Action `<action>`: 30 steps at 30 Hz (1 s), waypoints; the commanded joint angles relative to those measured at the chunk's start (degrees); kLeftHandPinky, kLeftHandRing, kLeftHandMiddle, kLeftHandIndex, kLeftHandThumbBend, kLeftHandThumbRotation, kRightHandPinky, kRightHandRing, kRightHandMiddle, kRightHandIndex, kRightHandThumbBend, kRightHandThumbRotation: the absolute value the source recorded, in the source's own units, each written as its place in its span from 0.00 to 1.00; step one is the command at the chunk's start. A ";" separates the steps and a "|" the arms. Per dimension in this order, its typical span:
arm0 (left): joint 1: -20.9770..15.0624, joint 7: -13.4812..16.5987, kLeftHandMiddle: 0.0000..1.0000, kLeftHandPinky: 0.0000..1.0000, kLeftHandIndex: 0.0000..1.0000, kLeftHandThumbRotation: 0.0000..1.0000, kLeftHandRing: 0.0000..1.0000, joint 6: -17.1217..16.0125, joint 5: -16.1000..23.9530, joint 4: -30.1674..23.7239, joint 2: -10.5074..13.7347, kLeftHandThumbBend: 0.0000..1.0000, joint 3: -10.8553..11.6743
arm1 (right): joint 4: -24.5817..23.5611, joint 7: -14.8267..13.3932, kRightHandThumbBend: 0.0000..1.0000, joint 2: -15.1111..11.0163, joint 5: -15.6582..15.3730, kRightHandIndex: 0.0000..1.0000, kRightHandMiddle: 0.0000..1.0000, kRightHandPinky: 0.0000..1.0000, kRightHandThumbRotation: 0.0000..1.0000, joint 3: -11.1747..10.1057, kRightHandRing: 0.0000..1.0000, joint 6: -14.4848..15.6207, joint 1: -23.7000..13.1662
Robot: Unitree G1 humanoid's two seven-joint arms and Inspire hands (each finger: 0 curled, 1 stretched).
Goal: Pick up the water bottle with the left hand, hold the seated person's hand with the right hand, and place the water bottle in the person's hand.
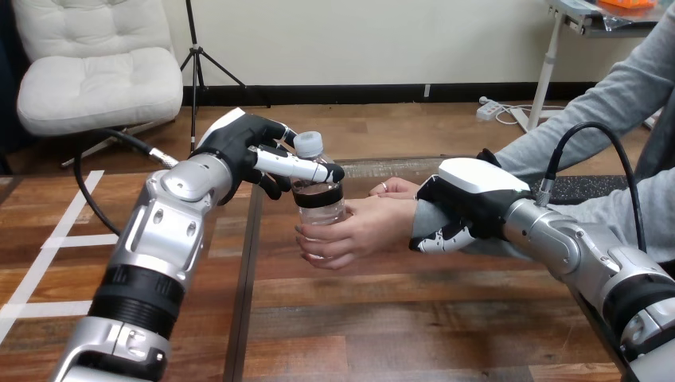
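So, head view: one shared grip, taken over the table (398, 318).
water bottle (318, 208): held upright, lower body wrapped by the person's hand (362, 231).
left hand (243, 143): fingers curled round the bottle just under the cap (309, 145).
right hand (470, 195): closed round the person's wrist (423, 216).
handling: probably light, thin, easily dented, a bit slick; best gripped at the stiffer shoulder.
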 commanded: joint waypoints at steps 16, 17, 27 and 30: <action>-6.22 2.06 0.36 0.25 0.39 0.00 0.29 -2.53 1.23 -3.15 -0.96 0.55 -1.61 | -0.93 -1.37 0.40 0.14 1.50 0.51 0.47 0.36 0.25 -2.40 0.40 -1.78 -9.33; -6.21 2.09 0.36 0.25 0.39 0.00 0.29 -2.58 1.27 -3.14 -0.95 0.55 -1.64 | -0.95 -1.33 0.40 0.13 1.52 0.51 0.47 0.36 0.25 -2.41 0.40 -1.78 -9.32; -6.03 1.77 0.48 0.35 0.53 0.06 0.41 -2.92 0.77 -3.01 -0.89 0.63 -1.43 | -1.14 -1.23 0.40 -0.08 1.23 0.52 0.48 0.37 0.24 -2.17 0.42 -1.54 -9.27; -6.02 1.86 0.57 0.44 0.61 0.14 0.51 -3.02 0.85 -2.96 -0.88 0.66 -1.47 | -1.12 -1.21 0.41 -0.10 1.23 0.53 0.49 0.38 0.24 -2.17 0.42 -1.55 -9.25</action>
